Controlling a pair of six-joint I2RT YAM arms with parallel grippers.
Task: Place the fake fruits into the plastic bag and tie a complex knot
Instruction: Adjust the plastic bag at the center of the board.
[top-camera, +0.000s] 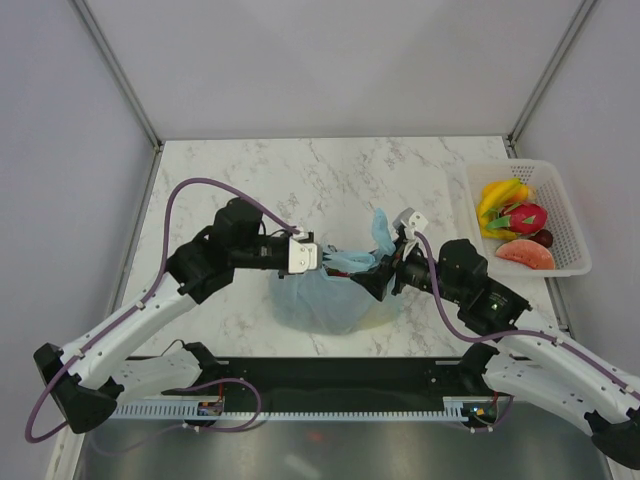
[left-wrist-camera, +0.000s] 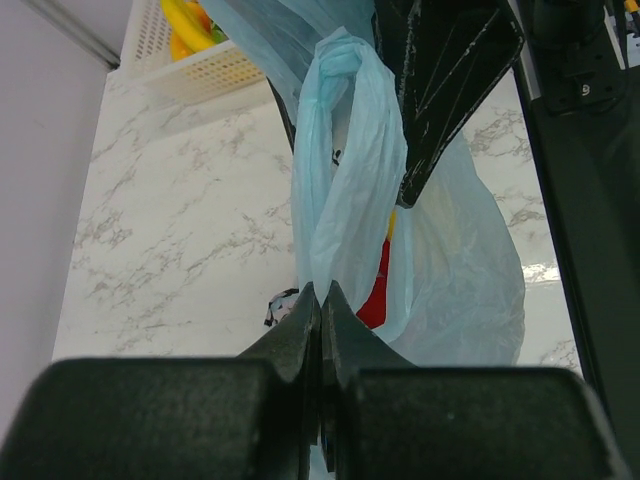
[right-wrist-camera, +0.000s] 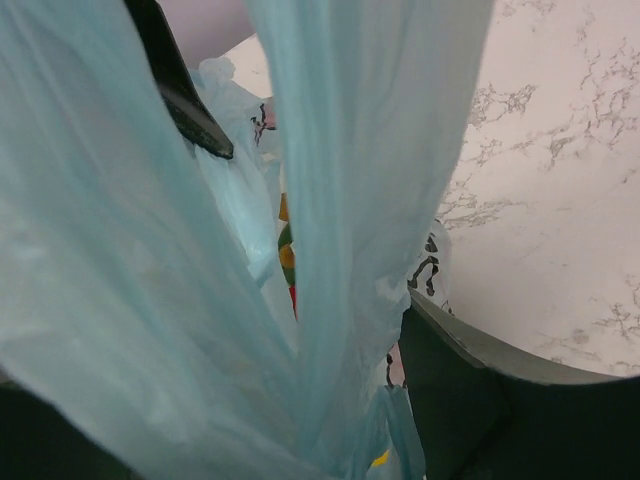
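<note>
**Bag** (top-camera: 325, 300): I count one, mid-table, with its handles drawn up and a twist (left-wrist-camera: 340, 62) in them. Red and yellow shapes show through the film, but I cannot count them.

**Left gripper** (top-camera: 316, 258): one, just left of the bag, clamped on a handle.

**Right gripper** (top-camera: 383, 272): one, just right of the bag, jaws wide, film loose between them.

**Basket** (top-camera: 575, 240): one, well right of the bag. I count at least five fruits in it:
- bananas (top-camera: 498, 195)
- orange-yellow fruit
- dragon fruit (top-camera: 527, 217)
- slice (top-camera: 525, 255)
- dark ball (top-camera: 543, 238)

**Risks, as I judge them:**
- The unheld handle goes slack and the twist unravels.
- My left pull tears the film or drags the bag.
- The knot closes with at least five fruits outside.
</note>
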